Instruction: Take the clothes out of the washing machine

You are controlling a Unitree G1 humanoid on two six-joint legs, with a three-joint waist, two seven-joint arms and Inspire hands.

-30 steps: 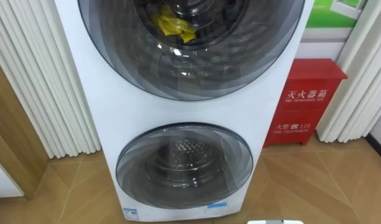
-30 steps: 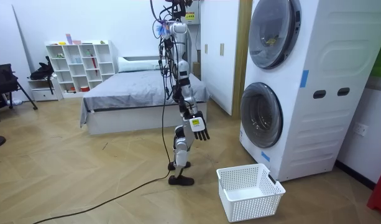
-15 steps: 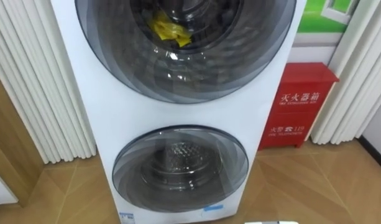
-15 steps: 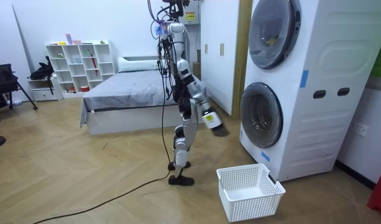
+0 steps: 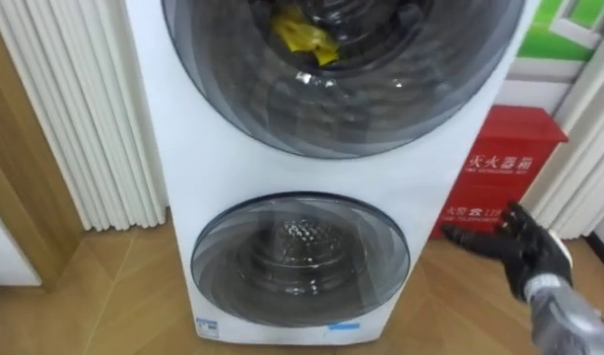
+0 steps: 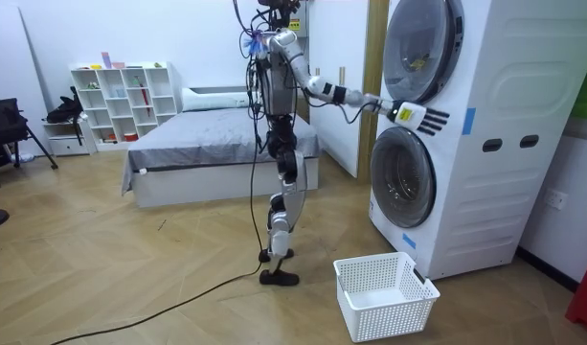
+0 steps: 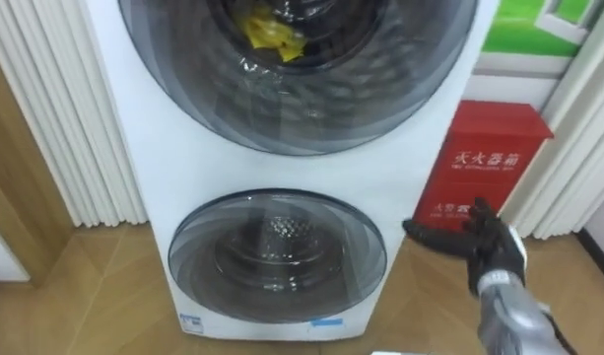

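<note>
A white stacked washing machine (image 5: 233, 168) stands right before me. Its upper round door (image 5: 351, 108) is closed, and a yellow cloth (image 5: 302, 33) lies behind the glass. The lower door (image 5: 300, 258) is closed too, and its drum looks bare. My right hand (image 5: 523, 251) is raised at the machine's right side, level with the lower door, fingers spread open and holding nothing. In the room view I stand a step from the machine with the right arm stretched out, the right hand (image 6: 422, 116) between the two doors.
A red fire cabinet (image 5: 503, 163) stands on the floor right of the machine, behind my hand. White curtains (image 5: 75, 108) hang at the left. A white laundry basket (image 6: 384, 292) sits on the wooden floor before the machine. A bed (image 6: 207, 144) is behind me.
My right arm has swung up from beside my leg and now reaches toward the machine, so the hand has come into the eye views. The head camera shifted slightly.
</note>
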